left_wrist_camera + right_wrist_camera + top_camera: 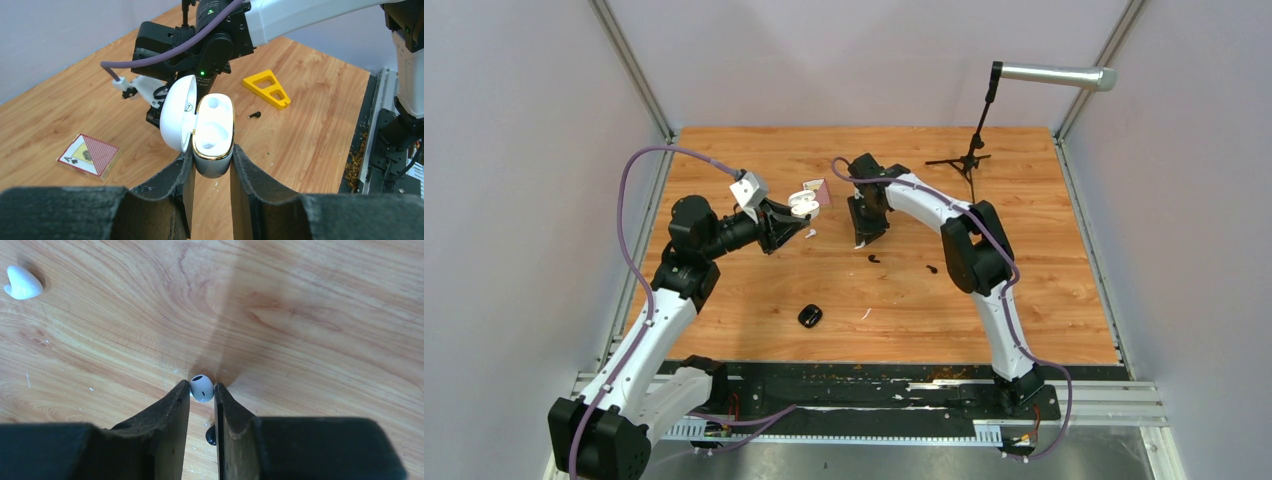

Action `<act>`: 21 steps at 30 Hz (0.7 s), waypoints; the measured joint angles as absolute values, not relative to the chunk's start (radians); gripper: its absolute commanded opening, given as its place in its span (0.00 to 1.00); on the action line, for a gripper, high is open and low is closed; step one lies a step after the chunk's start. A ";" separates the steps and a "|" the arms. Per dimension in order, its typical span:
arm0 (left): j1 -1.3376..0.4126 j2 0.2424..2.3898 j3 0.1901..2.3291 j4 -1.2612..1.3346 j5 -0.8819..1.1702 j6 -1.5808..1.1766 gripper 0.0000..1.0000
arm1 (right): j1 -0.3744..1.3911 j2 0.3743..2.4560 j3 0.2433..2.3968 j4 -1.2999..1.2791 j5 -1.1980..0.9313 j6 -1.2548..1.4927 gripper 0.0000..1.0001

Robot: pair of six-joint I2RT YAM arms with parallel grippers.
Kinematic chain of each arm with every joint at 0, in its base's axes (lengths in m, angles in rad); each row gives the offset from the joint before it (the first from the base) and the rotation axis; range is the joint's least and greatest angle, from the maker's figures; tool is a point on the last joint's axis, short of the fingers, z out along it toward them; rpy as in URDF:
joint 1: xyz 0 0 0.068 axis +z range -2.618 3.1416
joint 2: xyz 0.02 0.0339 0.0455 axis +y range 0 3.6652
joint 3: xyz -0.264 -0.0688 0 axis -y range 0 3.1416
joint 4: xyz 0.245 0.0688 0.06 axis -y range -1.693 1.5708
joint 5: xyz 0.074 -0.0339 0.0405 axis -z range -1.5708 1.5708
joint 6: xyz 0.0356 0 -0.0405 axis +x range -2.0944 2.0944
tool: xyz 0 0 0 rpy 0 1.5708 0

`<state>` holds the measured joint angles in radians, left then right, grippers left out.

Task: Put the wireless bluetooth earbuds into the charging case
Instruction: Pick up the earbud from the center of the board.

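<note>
Now the right pincer [202, 391] pinches one white earbud [201, 386] only with the very tips of its fingers, and the bud rests on the wooden surface [310, 330]. Such a small, glossy, round thing can easily slip out or turn between the pads when it is lifted. Then its stem would not point into a well.

The left pincer [212, 150] grips the charging case [215, 125] by its lower body, with the lid open to the side. If the bud is pushed in hard or off-centre, I think the case may tilt in this grip and the insertion fails.

The right wrist view alone shows the hold on the bud, and also a second white earbud [21, 283] lying well apart. The left wrist view alone shows that both wells are empty. The top view shows the black earbuds [873, 259] on the surface near the right pincer, and the raised case near it.
</note>
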<state>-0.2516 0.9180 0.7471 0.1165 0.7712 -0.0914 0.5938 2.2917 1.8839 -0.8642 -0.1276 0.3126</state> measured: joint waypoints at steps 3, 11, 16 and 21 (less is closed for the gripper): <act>-0.252 0.918 0.747 0.117 0.771 -0.092 0.00 | 0.595 2.292 1.884 -0.865 -0.128 0.312 0.20; -0.252 0.918 0.747 0.117 0.764 -0.092 0.00 | 0.595 2.292 1.884 -0.864 -0.130 0.304 0.00; -0.252 0.918 0.746 0.124 0.763 -0.092 0.00 | 0.595 2.286 1.878 -0.857 -0.128 0.279 0.00; -0.252 0.930 0.742 0.149 0.761 -0.097 0.00 | 0.591 2.240 1.856 -0.857 -0.125 0.239 0.00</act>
<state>-0.2516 0.9298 0.7418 0.1486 0.7609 -0.0975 0.5915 2.2402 1.8565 -0.8574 -0.1249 0.2390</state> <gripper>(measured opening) 0.345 0.199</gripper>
